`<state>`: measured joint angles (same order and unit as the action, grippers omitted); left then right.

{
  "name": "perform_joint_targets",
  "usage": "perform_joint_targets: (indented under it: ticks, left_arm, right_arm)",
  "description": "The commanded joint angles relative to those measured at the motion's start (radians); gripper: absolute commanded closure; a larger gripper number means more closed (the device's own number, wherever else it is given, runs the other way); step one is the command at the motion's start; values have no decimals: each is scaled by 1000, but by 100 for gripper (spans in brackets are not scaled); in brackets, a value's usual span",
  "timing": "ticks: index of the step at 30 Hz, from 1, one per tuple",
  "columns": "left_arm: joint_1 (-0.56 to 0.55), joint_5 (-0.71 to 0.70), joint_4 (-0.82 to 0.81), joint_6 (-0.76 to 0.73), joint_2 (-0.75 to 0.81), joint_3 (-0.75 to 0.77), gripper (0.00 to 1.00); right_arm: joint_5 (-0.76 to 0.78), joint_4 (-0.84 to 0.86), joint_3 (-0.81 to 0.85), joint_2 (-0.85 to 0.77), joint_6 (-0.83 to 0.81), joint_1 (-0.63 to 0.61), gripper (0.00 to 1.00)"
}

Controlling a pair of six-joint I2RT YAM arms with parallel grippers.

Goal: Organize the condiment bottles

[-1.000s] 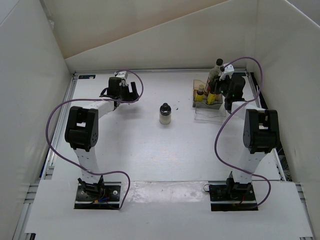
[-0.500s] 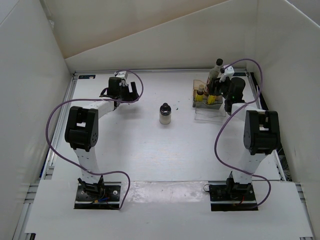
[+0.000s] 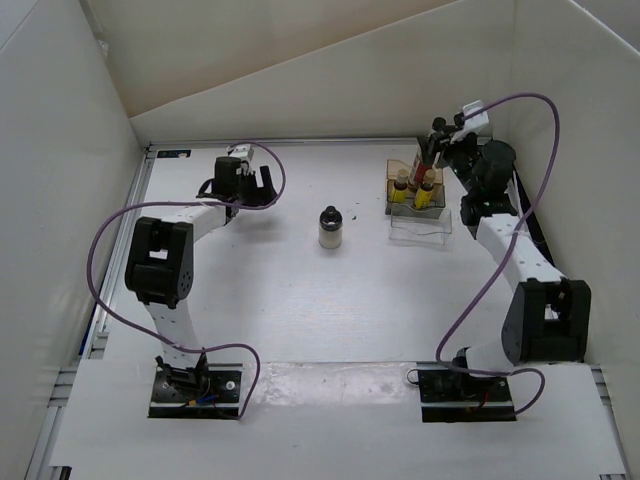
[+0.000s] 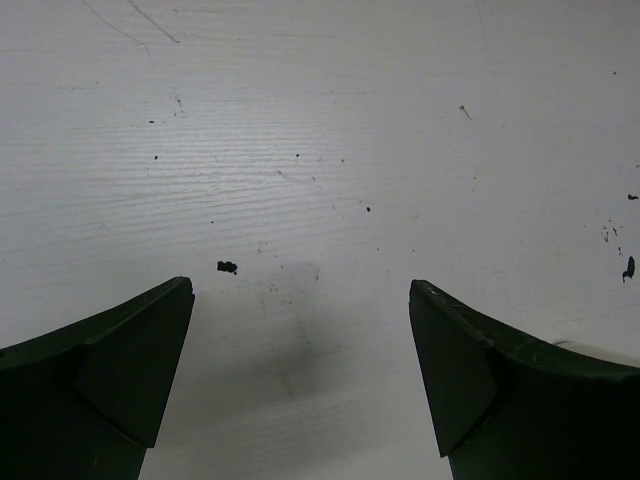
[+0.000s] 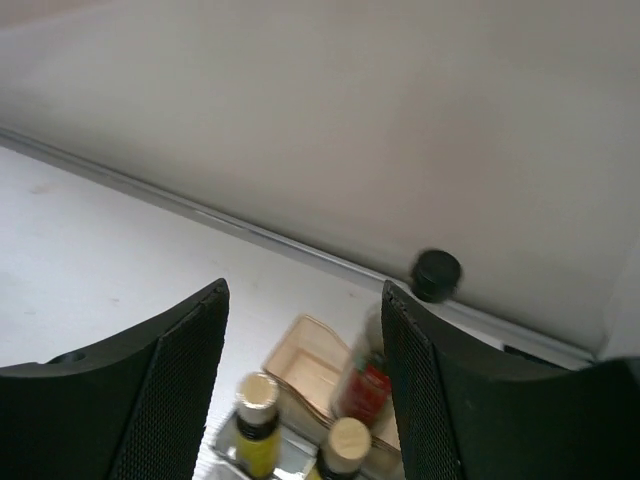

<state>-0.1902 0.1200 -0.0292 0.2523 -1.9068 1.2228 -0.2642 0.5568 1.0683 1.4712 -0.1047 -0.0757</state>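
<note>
Left gripper [image 4: 300, 290]: its two dark fingers [image 4: 130, 370] stand wide apart with nothing between them. Below them lies only the bare white wooden table [image 4: 320, 120], marked with a few dark specks. In the top view this gripper sits low over the far left part of the table, well apart from every bottle.

Right gripper [image 5: 303, 288]: its two black textured fingers [image 5: 175, 385] are also spread and grip nothing. It is raised above the far right corner of the table, just over the far end of the clear, brownish rectangular tray [image 3: 420, 226].

Contents of the tray, as seen from the right wrist:
- Two tiny yellow bottles with brown caps [image 5: 257, 425] [image 5: 345, 450] stand side by side, upright, towards the near part.
- The taller clear bottle with black cap and red label [image 5: 368, 385] stands just behind them, at the far right of the tray. It is blurred in this view.

The squat whitish bottle with a dark cap [image 3: 331, 228] stands upright on the table outside the tray. It is near the middle, to the left of the tray, between the two grippers and touched by neither.
</note>
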Motion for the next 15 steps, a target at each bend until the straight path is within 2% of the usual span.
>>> perform_joint_targets:
  ticks: [1, 3, 4, 5, 7, 11, 15]
  left_arm:
    - [-2, -2, -24, 4, 92, -22, 0]
    - [-5, -5, -29, 8, 106, -34, 0]
    - [-3, -3, -31, 7, 104, -36, 0]
    - [-3, -6, -29, 7, 112, -40, 0]
    - [-3, -9, -35, 2, 126, -52, 0]
    - [-2, -8, -32, 5, 134, -58, 0]
    - [5, -8, -57, 16, 150, -85, 0]
  right_arm:
    - [-94, -46, 12, -66, 63, -39, 34]
    - [-89, -47, -33, -90, 91, -97, 34]
    - [-26, -46, -48, -109, 88, -148, 34]
    - [-9, -72, -50, -111, -38, -223, 34]
    - [20, -121, -33, -72, -62, -350, 34]
    - [2, -52, -48, -20, 17, -466, 34]
    - [80, -101, -96, -11, -75, -585, 34]
